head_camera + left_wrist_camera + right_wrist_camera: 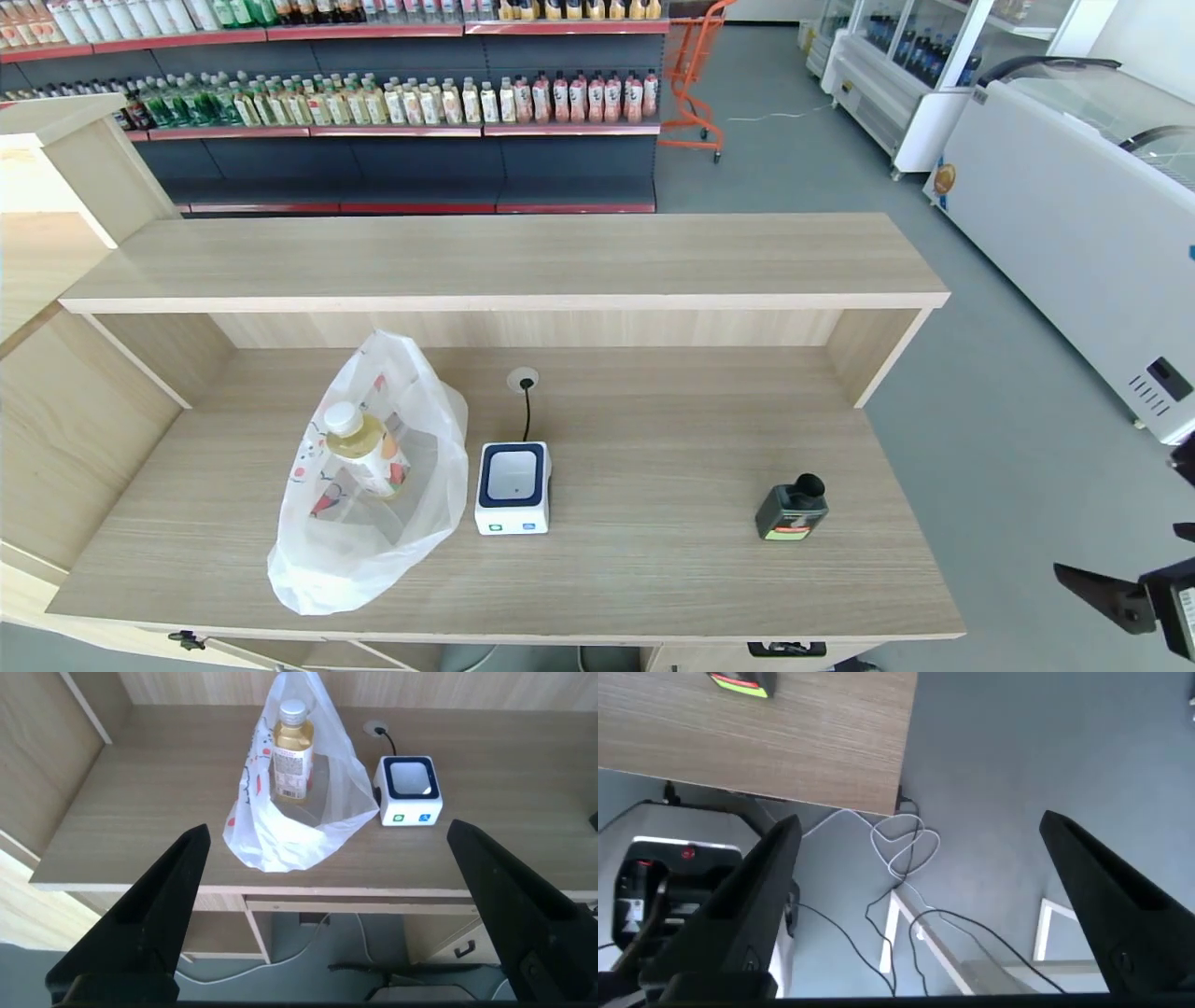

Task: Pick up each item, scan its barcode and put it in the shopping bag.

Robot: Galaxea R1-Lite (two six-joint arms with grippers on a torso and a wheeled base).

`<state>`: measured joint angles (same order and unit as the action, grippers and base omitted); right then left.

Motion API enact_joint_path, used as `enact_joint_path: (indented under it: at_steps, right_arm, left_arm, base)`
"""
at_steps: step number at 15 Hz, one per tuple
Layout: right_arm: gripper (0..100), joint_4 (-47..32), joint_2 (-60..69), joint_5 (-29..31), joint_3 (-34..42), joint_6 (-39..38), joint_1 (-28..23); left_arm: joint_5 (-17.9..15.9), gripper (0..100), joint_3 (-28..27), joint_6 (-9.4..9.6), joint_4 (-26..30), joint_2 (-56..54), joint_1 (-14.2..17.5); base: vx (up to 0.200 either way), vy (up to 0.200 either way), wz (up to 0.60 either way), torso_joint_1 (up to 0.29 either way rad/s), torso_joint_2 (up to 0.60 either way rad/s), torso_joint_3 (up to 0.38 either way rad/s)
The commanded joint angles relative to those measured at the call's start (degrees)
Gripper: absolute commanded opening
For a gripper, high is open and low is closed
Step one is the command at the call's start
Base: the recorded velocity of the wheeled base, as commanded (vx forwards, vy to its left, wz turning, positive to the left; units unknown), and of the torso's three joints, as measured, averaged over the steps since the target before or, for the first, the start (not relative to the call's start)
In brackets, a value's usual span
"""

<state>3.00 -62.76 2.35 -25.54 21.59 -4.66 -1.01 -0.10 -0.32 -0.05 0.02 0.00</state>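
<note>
Progress: approx. half done, by judgement. One item, yellow drink bottle (359, 448), stands inside shopping bag (373, 532) on surface (653, 467), just left of scanner (512, 485). One item outstanding: dark bottle (792, 509), on surface well right of scanner, untouched. It needs pick-up, scan & bagging.

Hands: right hand (915, 915) has fingers spread wide, holds and touches nothing, and hangs off surface's right front corner over floor, dark bottle near. The left hand (322, 924) is likewise spread, empty, and set back from surface's front edge, facing bag & scanner.
</note>
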Motion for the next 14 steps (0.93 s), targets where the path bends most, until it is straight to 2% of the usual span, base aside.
enact_joint_path:
  at_steps: [1, 2, 5, 8, 10, 14]
  right_arm:
    - [100, 12.91, -27.51, 0.64, -2.76, 12.78, -1.06]
    - [100, 15.90, -31.20, -0.95, -2.67, 13.92, 0.17]
    - [100, 17.74, -38.84, -12.37, -3.82, 19.10, 1.67]
    - [100, 20.47, -43.50, -13.60, -4.52, 23.23, 3.87]
    - [100, 28.55, -49.83, -17.91, -5.75, 23.67, 7.21]
    - [100, 31.45, -55.72, -20.99, -11.20, 23.94, 11.34]
  left_arm:
    - [-0.04, 100, 0.01, -0.03, -0.04, -0.02, 0.00]
    - [-0.04, 100, 0.01, -0.03, -0.04, -0.02, 0.00]
    - [-0.04, 100, 0.01, -0.03, -0.04, -0.02, 0.00]
    - [0.05, 100, 0.01, -0.03, -0.04, -0.02, 0.00]
    - [0.05, 100, 0.01, -0.03, -0.04, -0.02, 0.00]
    - [0.05, 100, 0.01, -0.03, -0.04, -0.02, 0.00]
  base:
    - [0.000, 0.000, 0.00, 0.000, 0.00, 0.000]
    - [0.000, 0.000, 0.00, 0.000, 0.00, 0.000]
    - [0.000, 0.000, 0.00, 0.000, 0.00, 0.000]
    - [0.000, 0.000, 0.00, 0.000, 0.00, 0.000]
    - [0.000, 0.000, 0.00, 0.000, 0.00, 0.000]
    - [0.000, 0.000, 0.00, 0.000, 0.00, 0.000]
